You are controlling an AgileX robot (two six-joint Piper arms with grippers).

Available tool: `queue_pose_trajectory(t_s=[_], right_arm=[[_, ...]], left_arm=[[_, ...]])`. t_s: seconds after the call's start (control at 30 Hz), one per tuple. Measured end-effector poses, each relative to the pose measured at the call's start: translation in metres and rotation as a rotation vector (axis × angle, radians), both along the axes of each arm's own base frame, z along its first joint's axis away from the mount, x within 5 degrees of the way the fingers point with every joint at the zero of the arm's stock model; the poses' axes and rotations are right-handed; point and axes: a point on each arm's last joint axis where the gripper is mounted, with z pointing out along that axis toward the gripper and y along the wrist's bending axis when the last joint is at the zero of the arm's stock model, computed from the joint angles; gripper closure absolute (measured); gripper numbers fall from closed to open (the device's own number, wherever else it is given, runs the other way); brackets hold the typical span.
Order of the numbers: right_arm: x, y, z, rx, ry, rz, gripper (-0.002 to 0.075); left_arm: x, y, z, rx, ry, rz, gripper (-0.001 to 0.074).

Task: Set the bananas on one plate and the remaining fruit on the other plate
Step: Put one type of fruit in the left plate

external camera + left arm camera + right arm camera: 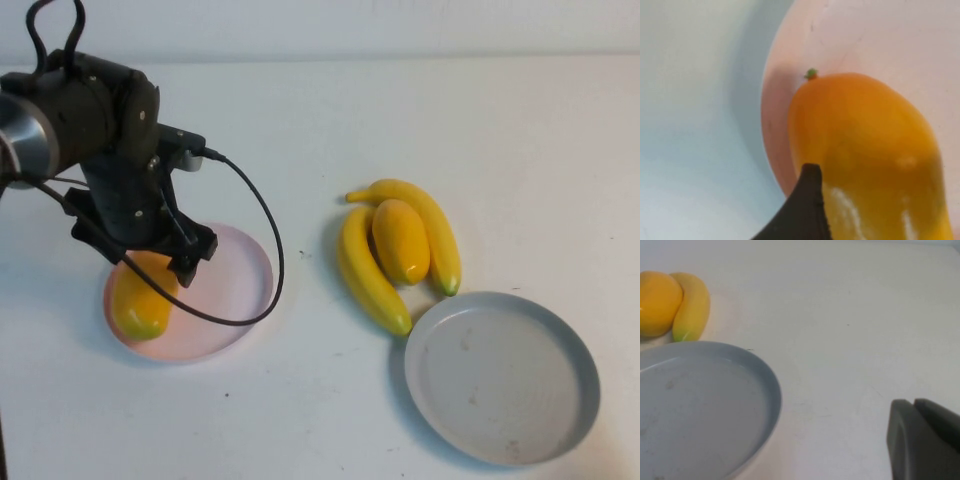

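Left gripper [165, 262] hangs spread over the mango [143, 293] on the pink plate [240, 290] by the desk's left edge; right gripper [922, 440] pressed together; bananas [372, 275], second mango [401, 240] remain, grey-blue plate [500, 380] unfilled.

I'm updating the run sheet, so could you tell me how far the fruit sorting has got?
Done: one mango lies on the pink plate. In hand: nothing; the left gripper hangs open over that mango, and the right gripper is shut. Left: the second mango and both bananas; the grey-blue plate is empty.
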Motion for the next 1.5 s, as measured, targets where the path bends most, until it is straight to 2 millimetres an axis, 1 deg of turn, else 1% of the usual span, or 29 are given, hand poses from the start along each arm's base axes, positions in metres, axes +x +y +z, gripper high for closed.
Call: queue_pose_trajectory(t_s=[0.1,0.2,0.27,0.33,0.43,0.5,0.57,0.67,0.7,0.83,1.03,1.5], right_arm=[[0.000,0.000,0.000,0.000,0.000,0.000,0.0743],[0.000,0.000,0.000,0.000,0.000,0.000,0.0743],[0.000,0.000,0.000,0.000,0.000,0.000,0.0743],[0.000,0.000,0.000,0.000,0.000,0.000,0.0743],[0.000,0.000,0.000,0.000,0.000,0.000,0.0743],[0.000,0.000,0.000,0.000,0.000,0.000,0.0743],[0.000,0.000,0.000,0.000,0.000,0.000,0.0743],[0.000,0.000,0.000,0.000,0.000,0.000,0.0743],[0.000,0.000,0.000,0.000,0.000,0.000,0.0743],[0.000,0.000,0.000,0.000,0.000,0.000,0.0743],[0.000,0.000,0.000,0.000,0.000,0.000,0.0743],[0.000,0.000,0.000,0.000,0.000,0.000,0.0743]], left_arm=[[0.000,-0.003,0.009,-0.005,-0.019,0.017,0.0066],[-0.003,-0.021,0.030,-0.036,-0.065,0.029,0.0066],[-0.006,-0.044,0.045,-0.079,-0.110,0.003,0.0066],[-0.011,-0.072,0.058,-0.132,-0.147,-0.047,0.0066],[-0.014,-0.114,0.069,-0.230,-0.176,-0.103,0.0066],[-0.015,-0.140,0.069,-0.306,-0.160,-0.117,0.0066],[-0.013,-0.163,0.065,-0.361,-0.144,-0.129,0.0066],[-0.007,-0.186,0.054,-0.386,-0.133,-0.141,0.0066],[-0.006,-0.192,0.053,-0.394,-0.136,-0.142,0.0066],[0.003,-0.203,0.040,-0.405,-0.115,-0.103,0.0066],[0.009,-0.208,0.017,-0.379,-0.072,-0.079,0.0066],[0.019,-0.215,-0.014,-0.374,-0.062,-0.065,0.0066]])
